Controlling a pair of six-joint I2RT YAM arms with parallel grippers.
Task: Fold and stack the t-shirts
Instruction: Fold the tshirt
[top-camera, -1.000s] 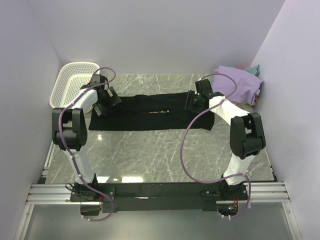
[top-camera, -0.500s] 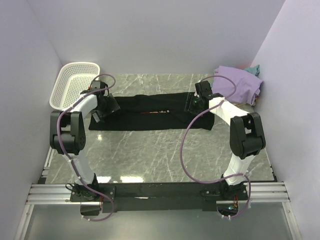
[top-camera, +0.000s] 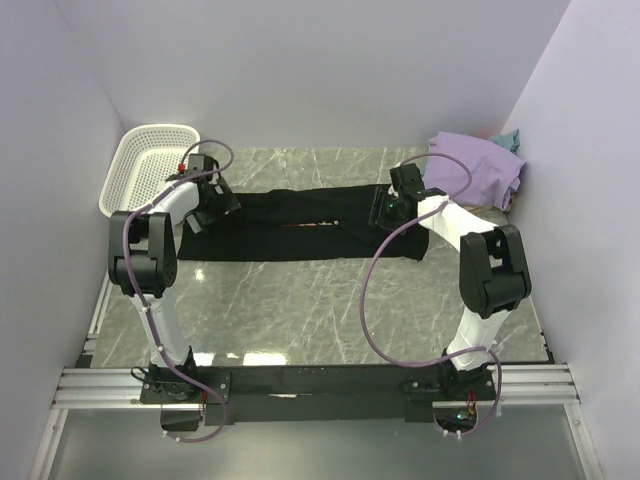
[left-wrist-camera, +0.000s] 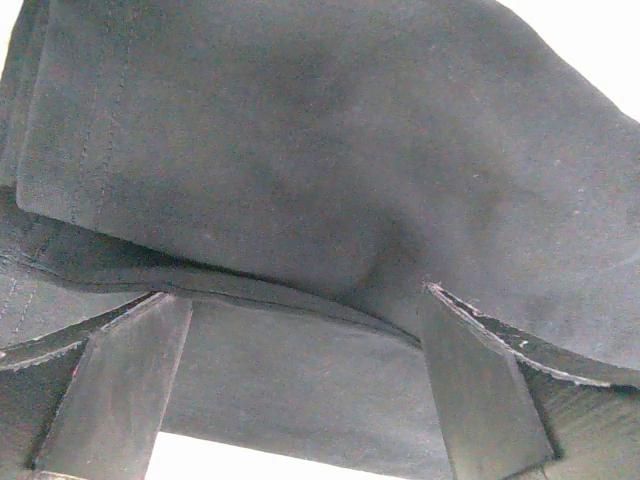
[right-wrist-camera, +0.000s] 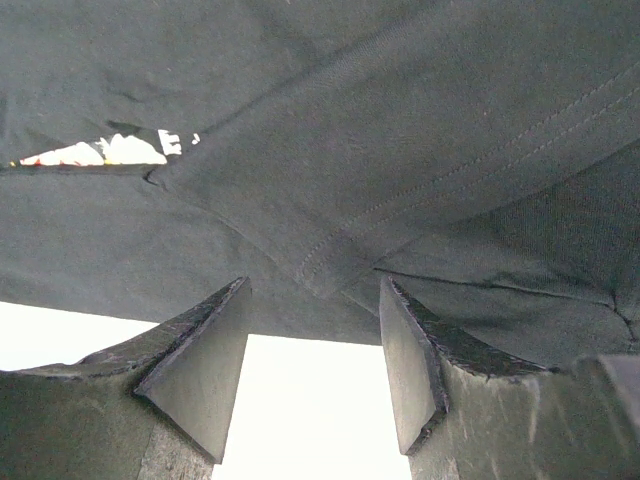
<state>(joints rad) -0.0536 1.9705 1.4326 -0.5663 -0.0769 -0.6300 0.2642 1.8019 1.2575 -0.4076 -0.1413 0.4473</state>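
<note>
The black t-shirt (top-camera: 290, 225) lies folded into a long strip across the back middle of the table, with a sliver of its pink and white print (right-wrist-camera: 95, 152) showing. My left gripper (top-camera: 215, 203) is low over the strip's left end, its jaws open with black cloth (left-wrist-camera: 300, 130) between the fingers (left-wrist-camera: 120, 385). My right gripper (top-camera: 386, 209) is at the strip's right end, its jaws open at the cloth's near edge (right-wrist-camera: 330, 255). The lavender t-shirt (top-camera: 480, 165) is heaped at the back right, with the teal one (top-camera: 511, 138) behind it.
A white perforated basket (top-camera: 145, 165) stands at the back left, just beyond my left arm. Lilac walls close in the table on three sides. The marble table top (top-camera: 320, 310) lies bare between the shirt and the arm bases.
My left gripper moved a little lower over the left end of the shirt. My right gripper has hardly moved.
</note>
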